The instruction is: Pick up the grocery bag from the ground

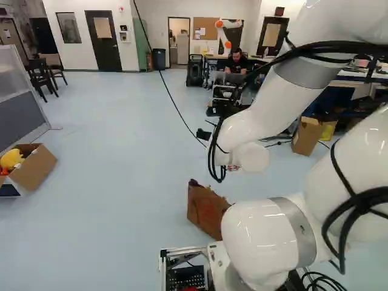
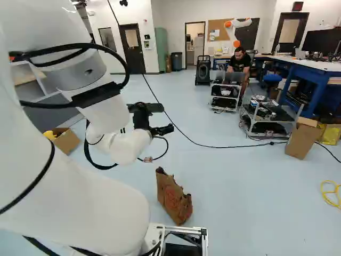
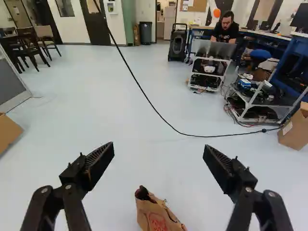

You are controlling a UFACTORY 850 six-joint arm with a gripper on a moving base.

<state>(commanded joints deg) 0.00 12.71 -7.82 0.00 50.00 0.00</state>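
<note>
tool [image 3: 159, 154]: spread wide, holding nothing, raised above floor [image 2: 245, 192]; gap likely meant to straddle bag
bag [image 2: 175, 200]: on floor, toward near edge; seems to stand, mouth up, probably leaving rim graspable
next: likely lower, align

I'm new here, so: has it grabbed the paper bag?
No, the gripper is wide open and the paper bag is on the floor.

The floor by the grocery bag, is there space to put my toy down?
Bare floor lies between the grocery bag and the black cable ahead, and between the bag and the cardboard box beside the nearer cart. It's crowded at the bag's near end, by the robot's base, and around that cart.
</note>
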